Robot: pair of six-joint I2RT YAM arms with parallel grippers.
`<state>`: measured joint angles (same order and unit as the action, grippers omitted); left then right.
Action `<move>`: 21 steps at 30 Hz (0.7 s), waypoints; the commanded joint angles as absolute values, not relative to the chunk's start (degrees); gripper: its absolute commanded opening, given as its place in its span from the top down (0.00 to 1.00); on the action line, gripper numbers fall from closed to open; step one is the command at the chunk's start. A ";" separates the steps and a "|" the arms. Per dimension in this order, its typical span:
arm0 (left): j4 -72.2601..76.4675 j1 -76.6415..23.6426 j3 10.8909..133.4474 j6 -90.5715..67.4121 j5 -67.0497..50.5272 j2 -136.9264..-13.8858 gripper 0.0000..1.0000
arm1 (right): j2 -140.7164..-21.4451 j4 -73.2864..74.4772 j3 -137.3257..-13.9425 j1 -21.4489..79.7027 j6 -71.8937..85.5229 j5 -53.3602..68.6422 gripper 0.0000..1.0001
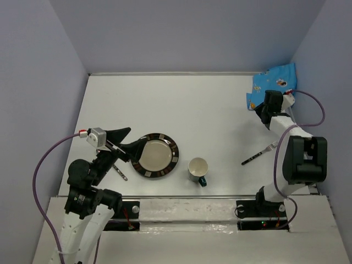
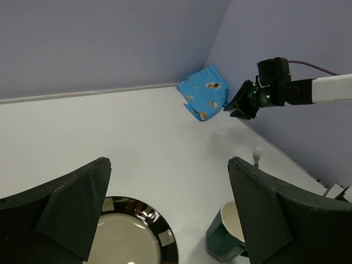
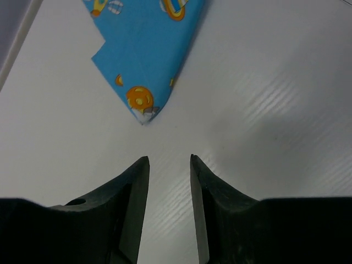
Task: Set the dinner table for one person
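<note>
Right wrist view: right fingers (image 3: 140,176) stand partly open and empty, the blue mat (image 3: 146,49) just ahead on the white surface (image 3: 275,82). Left fingers (image 2: 77,203) gape wide, plate (image 2: 137,212) below. Judged early: mat and fork (image 1: 259,154) unplaced.

Counter (image 1: 209,104): plain matte white.
Plate (image 1: 155,155): cream centre, dark rim with pale blocks.
Mug (image 1: 198,168): dark green outside, cream inside.
Cloth (image 1: 274,81), far right corner: bright blue, orange-and-white cartoon print.
Fork (image 1: 258,155): black handle.
</note>
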<state>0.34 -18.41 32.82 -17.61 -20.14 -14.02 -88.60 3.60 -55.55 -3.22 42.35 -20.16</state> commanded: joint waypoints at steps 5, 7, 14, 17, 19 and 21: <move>0.70 -20.65 34.72 -16.52 -17.58 -14.68 0.01 | -106.67 -1.76 -67.22 -10.98 52.19 -16.19 0.44; 0.70 -20.74 34.72 -16.35 -17.67 -14.85 0.01 | -110.54 -1.93 -69.33 -11.60 53.51 -13.20 0.44; 0.97 -20.74 34.80 -16.35 -17.67 -15.64 0.01 | -118.29 -2.02 -75.84 -11.60 56.78 -7.57 0.49; 0.97 -20.74 34.80 -16.17 -17.31 -15.82 0.01 | -121.46 -2.02 -79.71 -11.60 57.39 -6.94 0.71; 0.97 -20.65 34.89 -16.17 -17.05 -16.26 0.01 | -123.30 -2.72 -83.55 -11.60 55.22 -6.51 0.93; 0.97 -20.74 34.89 -16.17 -16.96 -16.35 0.01 | -123.75 -2.72 -86.82 -11.60 52.22 -6.15 1.00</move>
<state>-0.91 -20.53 32.82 -16.99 -17.28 -15.33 -122.50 -1.23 -80.18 -11.92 55.51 -7.75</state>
